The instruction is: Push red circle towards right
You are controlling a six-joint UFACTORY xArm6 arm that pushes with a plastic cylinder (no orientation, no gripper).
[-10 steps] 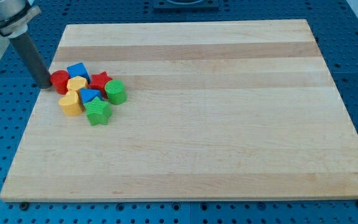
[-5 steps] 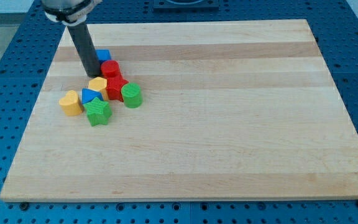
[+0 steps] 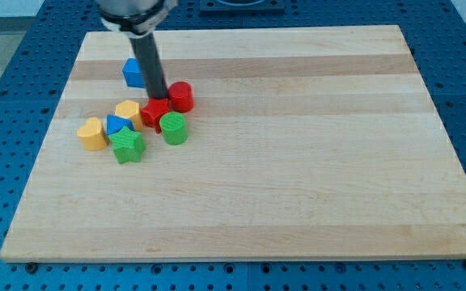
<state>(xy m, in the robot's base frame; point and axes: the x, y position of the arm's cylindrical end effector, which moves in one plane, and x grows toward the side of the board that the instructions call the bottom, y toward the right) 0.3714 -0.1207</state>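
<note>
**Our tip beside the red circle, upper left of the board**

We see our dark rod coming down from the view's top, and my tip (image 3: 159,98) rests on the pale wooden board (image 3: 298,162) in its upper-left part. We carry no pincer at all, only this straight rod, so nothing is gripped or held.

The red circle, a short red cylinder block (image 3: 181,96), sits at about three o'clock from the tip, just beside it and apparently touching the rod's lower end. It stands upright on the board, at the right edge of the cluster of blocks.

At about ten o'clock from the tip lies the blue cube-like block (image 3: 133,73), partly hidden behind the rod. At six o'clock, right under the tip, is the red star-shaped block (image 3: 154,111), which appears to touch the red circle's lower-left side. The green cylinder block (image 3: 173,128) lies at five o'clock from the tip, just below the red star.

At about eight o'clock we find the rest of the cluster: a yellow block with flat facets (image 3: 128,112), a small blue block (image 3: 117,125) tucked against it whose shape we cannot make out, a green star-shaped block (image 3: 128,145) below that, and a yellow rounded block (image 3: 92,133) furthest to the view's left
</note>
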